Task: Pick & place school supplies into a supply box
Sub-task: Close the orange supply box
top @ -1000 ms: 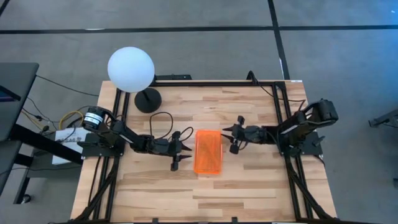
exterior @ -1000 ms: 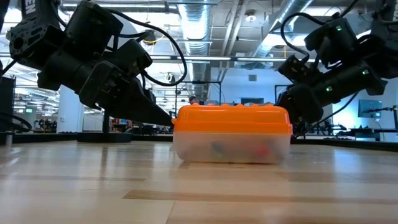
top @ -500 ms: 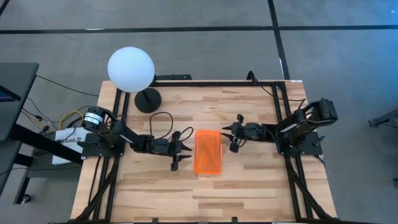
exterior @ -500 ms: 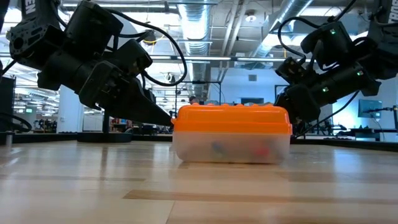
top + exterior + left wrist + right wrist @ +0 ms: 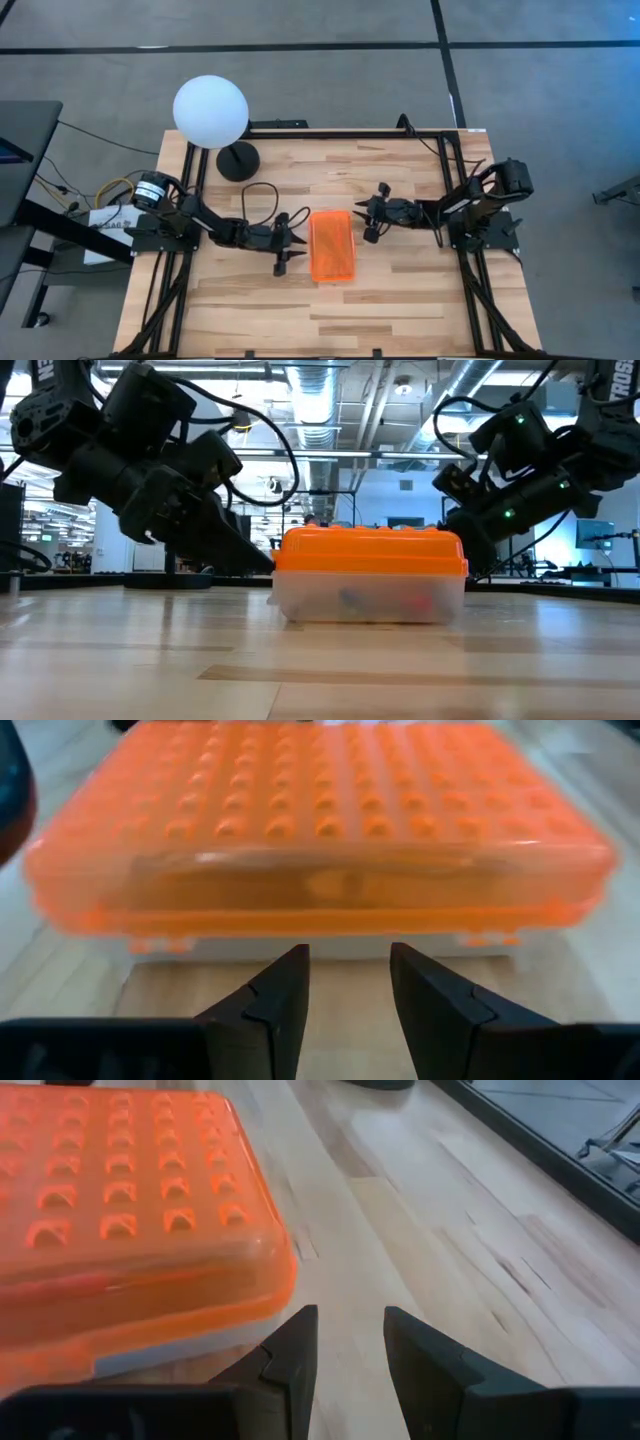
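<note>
The left gripper (image 5: 347,982) has its jaws parted by a narrow gap with nothing between them, level with the long side of the supply box (image 5: 333,246) and just short of it. The right gripper (image 5: 348,1342) is likewise slightly parted and empty, near the box's opposite side, off one corner. The box sits mid-tabletop (image 5: 400,300) between the two arms, its orange lid (image 5: 370,550) down, coloured supplies dimly visible through the clear base. The packing looks finished; what remains is probably seating the lid or backing off. Any press should land squarely on the lid from both sides, since a one-sided push would slide the light box.
</note>
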Robot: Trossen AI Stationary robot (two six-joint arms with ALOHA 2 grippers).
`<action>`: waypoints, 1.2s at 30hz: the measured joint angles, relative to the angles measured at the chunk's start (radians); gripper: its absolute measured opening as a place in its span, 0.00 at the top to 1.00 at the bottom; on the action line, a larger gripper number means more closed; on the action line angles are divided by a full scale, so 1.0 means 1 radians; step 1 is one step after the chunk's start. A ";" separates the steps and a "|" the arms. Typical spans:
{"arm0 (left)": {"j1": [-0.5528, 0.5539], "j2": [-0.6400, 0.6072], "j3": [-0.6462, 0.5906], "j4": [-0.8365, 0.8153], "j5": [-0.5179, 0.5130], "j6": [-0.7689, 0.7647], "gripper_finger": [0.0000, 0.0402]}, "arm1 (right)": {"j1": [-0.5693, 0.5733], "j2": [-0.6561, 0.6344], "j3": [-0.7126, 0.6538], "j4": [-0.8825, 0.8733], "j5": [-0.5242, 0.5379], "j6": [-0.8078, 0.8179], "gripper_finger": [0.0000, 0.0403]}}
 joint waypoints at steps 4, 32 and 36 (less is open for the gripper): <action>0.016 0.000 0.000 -0.016 -0.041 -0.013 0.66 | 0.005 -0.001 -0.003 0.000 0.009 0.005 0.72; 0.132 0.000 0.007 0.046 0.029 0.034 0.66 | 0.217 0.000 -0.004 -0.177 0.079 0.151 0.72; 0.150 0.000 0.007 0.044 0.026 0.034 0.66 | 0.221 0.000 -0.004 -0.173 0.060 0.151 0.72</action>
